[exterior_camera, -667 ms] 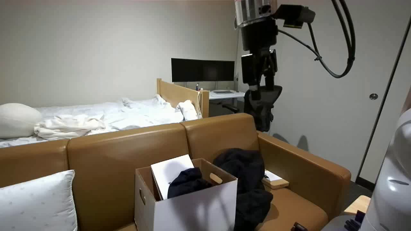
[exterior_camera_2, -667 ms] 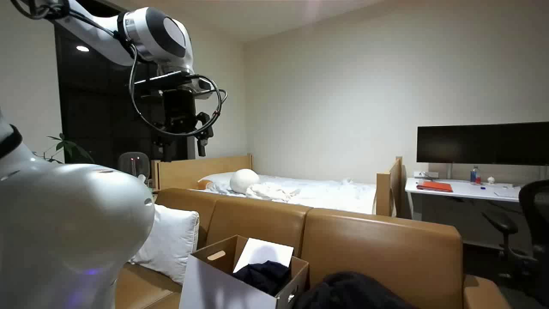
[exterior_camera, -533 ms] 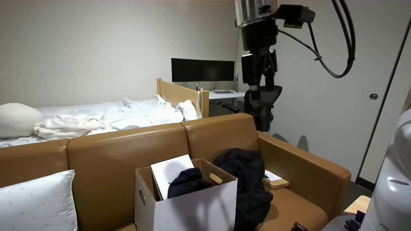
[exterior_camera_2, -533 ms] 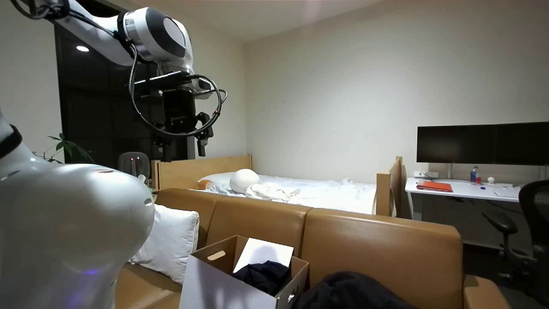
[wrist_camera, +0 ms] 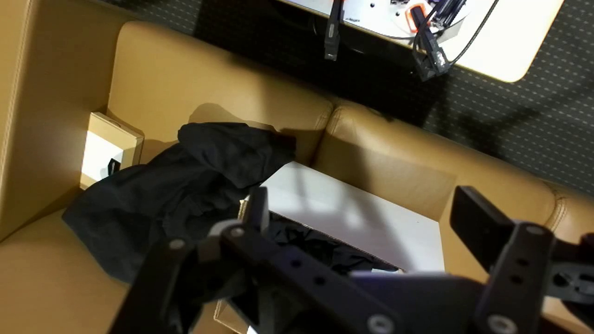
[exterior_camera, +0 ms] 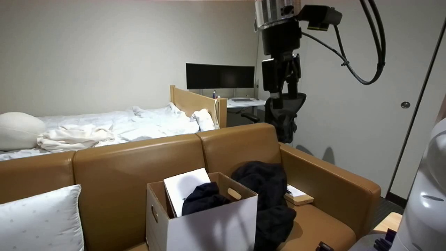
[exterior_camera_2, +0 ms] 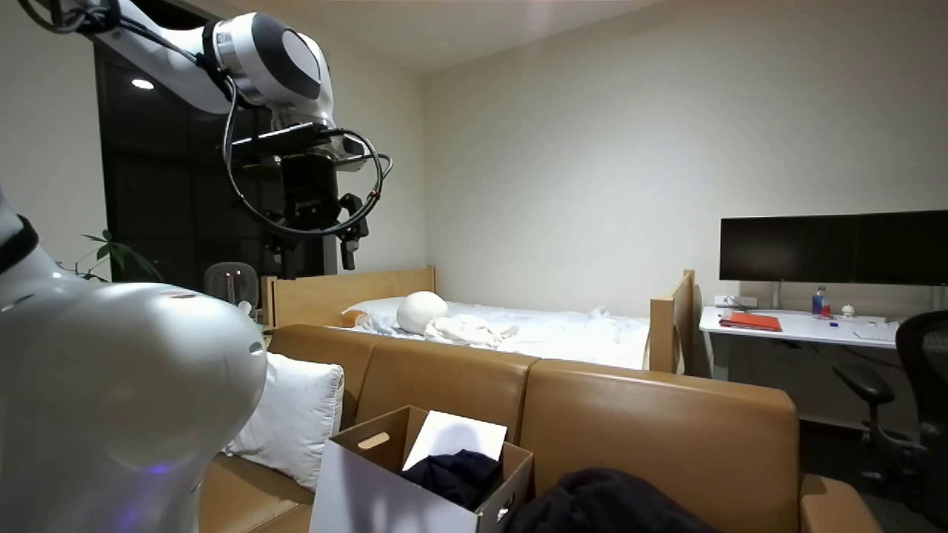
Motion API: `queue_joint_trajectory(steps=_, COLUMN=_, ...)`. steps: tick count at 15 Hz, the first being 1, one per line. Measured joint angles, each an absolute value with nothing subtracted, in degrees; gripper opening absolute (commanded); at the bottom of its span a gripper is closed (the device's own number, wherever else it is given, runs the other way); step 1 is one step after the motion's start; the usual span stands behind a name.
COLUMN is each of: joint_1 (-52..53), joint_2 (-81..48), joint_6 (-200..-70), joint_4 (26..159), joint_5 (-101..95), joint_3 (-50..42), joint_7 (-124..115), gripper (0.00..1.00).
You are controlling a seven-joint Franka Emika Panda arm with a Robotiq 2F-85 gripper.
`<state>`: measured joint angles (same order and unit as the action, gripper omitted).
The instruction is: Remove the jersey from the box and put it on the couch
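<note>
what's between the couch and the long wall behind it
A white-sheeted bed mostly, with a white desk and black chair farther along; both exterior views show them behind the couch.

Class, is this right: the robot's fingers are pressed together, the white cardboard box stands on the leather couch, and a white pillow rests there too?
No: the fingers are spread wide apart, as the wrist view shows. The white cardboard box does stand on the leather couch, and a white pillow rests there too.
</note>
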<state>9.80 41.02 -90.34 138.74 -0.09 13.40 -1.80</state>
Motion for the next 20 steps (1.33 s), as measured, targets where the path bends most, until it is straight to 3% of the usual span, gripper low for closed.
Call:
queue_joint_trajectory(steps=16, joint_1=9.84, joint_2=40.99, joint_6=-90.55, joint_4=138.74, joint_5=-0.15, joint_3=13.31, joint_7=-1.80, gripper=1.00)
queue_joint_trajectory(steps=20, joint_1=9.32, joint_2=38.52, joint_6=-99.22, joint_4=138.71, joint_5=-1.13, joint_3=11.24, joint_7=-1.76, gripper=1.00)
